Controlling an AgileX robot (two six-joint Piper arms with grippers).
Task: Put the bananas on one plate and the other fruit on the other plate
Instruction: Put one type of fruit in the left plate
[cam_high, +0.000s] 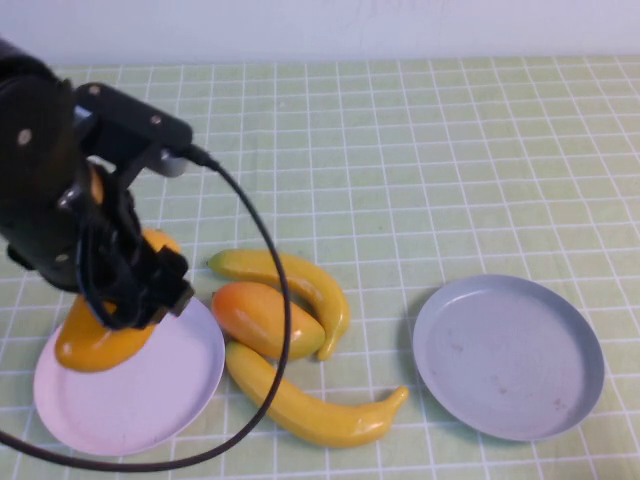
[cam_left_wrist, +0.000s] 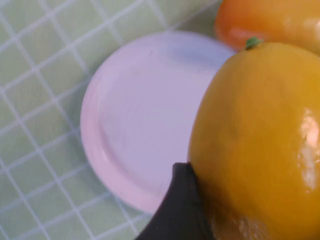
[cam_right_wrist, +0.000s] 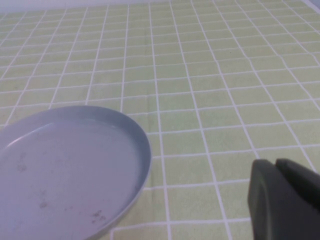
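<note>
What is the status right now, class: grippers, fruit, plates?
Left gripper shut on yellow mango, over pink plate. Right gripper parked beside grey plate. Orange mango and two bananas on the cloth.

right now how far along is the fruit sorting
Nothing is sorted yet. In hand: the left pincer holds a yellow-orange mango over the pink plate, not released. Left: the second mango and both bananas lie on the cloth between the plates, and the grey-blue plate holds no fruit. The right pincer sits beside that plate, out of the high view.
</note>
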